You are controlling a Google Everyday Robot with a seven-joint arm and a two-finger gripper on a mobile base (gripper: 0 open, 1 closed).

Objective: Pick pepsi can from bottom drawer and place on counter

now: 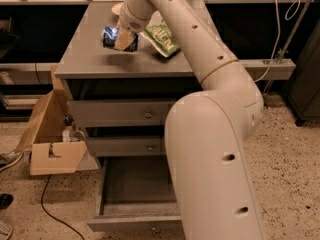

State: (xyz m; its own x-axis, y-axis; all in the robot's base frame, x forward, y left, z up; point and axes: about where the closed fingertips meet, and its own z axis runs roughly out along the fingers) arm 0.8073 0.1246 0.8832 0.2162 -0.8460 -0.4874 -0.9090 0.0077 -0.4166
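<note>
Pick done: can (111, 37) clamped in end effector (123, 40), hovering over desk (90, 59); bottom drawer (135, 223) open. You have only set-down and release left.

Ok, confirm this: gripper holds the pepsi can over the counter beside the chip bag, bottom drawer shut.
Wrong on the drawer: the camera view shows the bottom drawer pulled open. The rest stands: the gripper holds the pepsi can over the counter beside the chip bag.

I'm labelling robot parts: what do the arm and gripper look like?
The arm is thick, rounded, cream-white tubing with small dark holes and a thin tan ring at one joint. The gripper, over the counter at the pepsi can, has tan fingers.
</note>
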